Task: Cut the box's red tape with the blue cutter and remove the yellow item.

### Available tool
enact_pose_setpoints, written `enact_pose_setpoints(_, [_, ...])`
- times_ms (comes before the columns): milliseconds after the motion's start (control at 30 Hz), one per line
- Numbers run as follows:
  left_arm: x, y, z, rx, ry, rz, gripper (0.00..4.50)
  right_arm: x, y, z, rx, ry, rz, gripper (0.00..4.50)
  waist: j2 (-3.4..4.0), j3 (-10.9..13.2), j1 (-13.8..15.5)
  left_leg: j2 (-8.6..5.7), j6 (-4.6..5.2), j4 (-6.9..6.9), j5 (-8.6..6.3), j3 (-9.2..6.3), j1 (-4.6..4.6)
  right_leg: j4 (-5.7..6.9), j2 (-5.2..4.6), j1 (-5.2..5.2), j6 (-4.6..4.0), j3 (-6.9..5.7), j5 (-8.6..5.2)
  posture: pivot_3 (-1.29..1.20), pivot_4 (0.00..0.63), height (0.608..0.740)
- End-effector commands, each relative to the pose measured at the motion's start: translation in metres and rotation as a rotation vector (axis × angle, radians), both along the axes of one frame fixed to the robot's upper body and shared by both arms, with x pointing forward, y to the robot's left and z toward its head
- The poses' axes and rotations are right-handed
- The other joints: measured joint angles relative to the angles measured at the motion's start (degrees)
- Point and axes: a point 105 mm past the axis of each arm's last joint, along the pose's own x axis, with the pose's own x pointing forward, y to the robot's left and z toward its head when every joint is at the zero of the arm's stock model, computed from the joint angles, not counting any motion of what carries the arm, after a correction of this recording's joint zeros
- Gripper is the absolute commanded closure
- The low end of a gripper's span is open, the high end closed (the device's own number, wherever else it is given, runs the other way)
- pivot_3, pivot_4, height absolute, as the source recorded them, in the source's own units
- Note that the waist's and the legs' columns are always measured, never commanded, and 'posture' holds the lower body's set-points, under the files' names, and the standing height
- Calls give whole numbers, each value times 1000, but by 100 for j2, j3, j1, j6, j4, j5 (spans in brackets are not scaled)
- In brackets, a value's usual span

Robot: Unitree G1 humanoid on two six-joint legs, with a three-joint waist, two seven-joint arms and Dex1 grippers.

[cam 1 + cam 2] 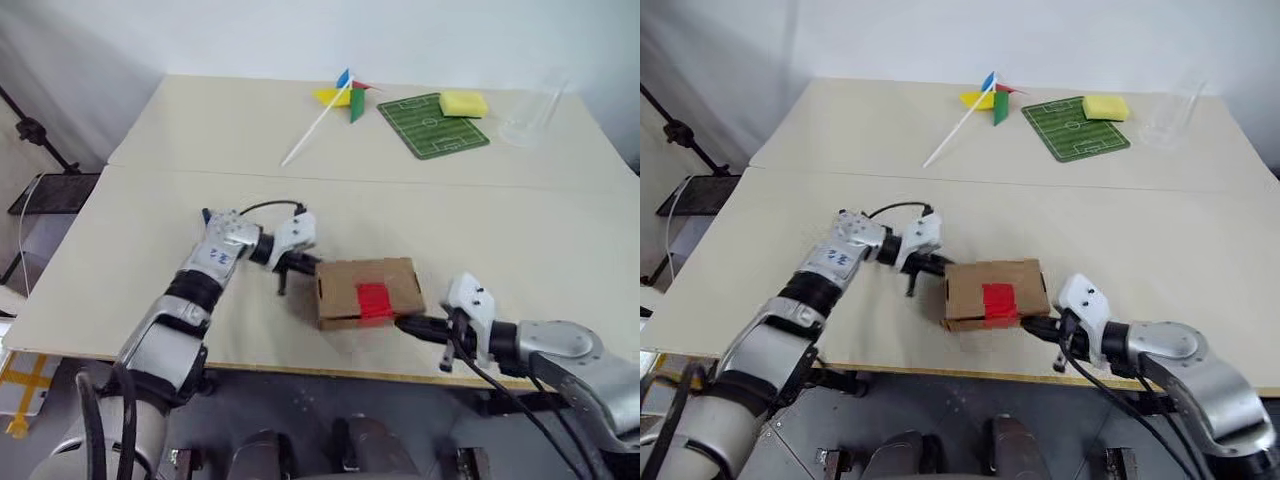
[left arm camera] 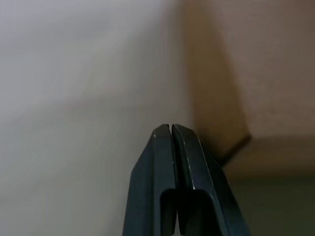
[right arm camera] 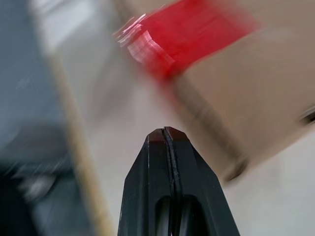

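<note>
The box [image 1: 385, 280], a small brown carton, lies near the table's front edge with the red tape [image 1: 373, 299] across its top and down its front side. My left gripper [image 1: 308, 266] is shut and empty, its tips at the box's left end; the left wrist view shows its fingertips [image 2: 170, 130] beside a corner of the box [image 2: 231, 73]. My right gripper [image 1: 402, 322] is shut and empty at the box's front right corner, with the red tape [image 3: 187, 34] just ahead of it in the right wrist view. The blue cutter is mostly hidden behind my left arm, and the yellow item is out of view.
At the far side lie a multicoloured pinwheel [image 1: 345, 98] on a white stick, a green football-pitch mat [image 1: 432, 125] with a yellow sponge [image 1: 463, 103] on it, and a clear cup [image 1: 530, 115]. The table's front edge [image 1: 300, 368] runs close in front of the box.
</note>
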Motion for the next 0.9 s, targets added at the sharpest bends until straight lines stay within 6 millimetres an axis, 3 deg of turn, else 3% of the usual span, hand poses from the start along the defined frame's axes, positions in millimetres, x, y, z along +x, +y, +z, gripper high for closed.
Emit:
enact_pose_setpoints(33, [-27,-3,10,-43,88,-96,4420,17,4,15,45,-75,-34,4500,2,1,2,1,-1,4,1,0,1,6,0,-3,-1,1,-1,0,150,740])
enact_pose_setpoints(133, [-38,-9,7,-57,80,-86,4420,24,10,21,45,-99,-19,4500,3,2,49,0,-4,14,4,-9,0,18,-1,-1,-2,-1,-1,0,150,740])
enact_pose_setpoints(300, [-45,-34,4,-127,61,-18,4420,45,15,24,-9,-125,38,4500,3,1,86,-6,-2,16,3,-11,4,16,-6,9,-1,-1,-1,0,150,740])
enact_pose_setpoints(533, [-45,-55,-2,-138,33,41,4420,78,-13,20,-173,-147,68,4500,3,1,85,-6,2,14,5,-11,6,15,-3,10,-1,-4,-1,0,150,740])
enact_pose_setpoints(633, [-45,-58,1,-162,94,84,4420,92,-20,35,-217,-274,99,4500,6,2,59,-5,2,14,5,-8,7,16,-1,9,-1,-2,-1,0,150,740])
enact_pose_setpoints(800, [-40,-48,6,-170,89,148,4420,96,-28,49,-220,-331,113,4500,6,2,36,1,-1,11,7,-10,13,22,4,9,-2,-2,-1,0,150,740])
enact_pose_setpoints(833, [-42,-41,9,-185,90,163,4420,94,-31,55,-217,-359,114,4500,6,2,36,1,-2,10,7,-10,14,22,4,9,-2,-1,-1,0,150,740])
enact_pose_setpoints(900, [-49,-10,24,-287,60,213,4500,70,-33,82,-52,-462,189,4152,7,3,35,0,-2,10,7,-9,14,22,2,9,-2,-1,-1,0,150,740])
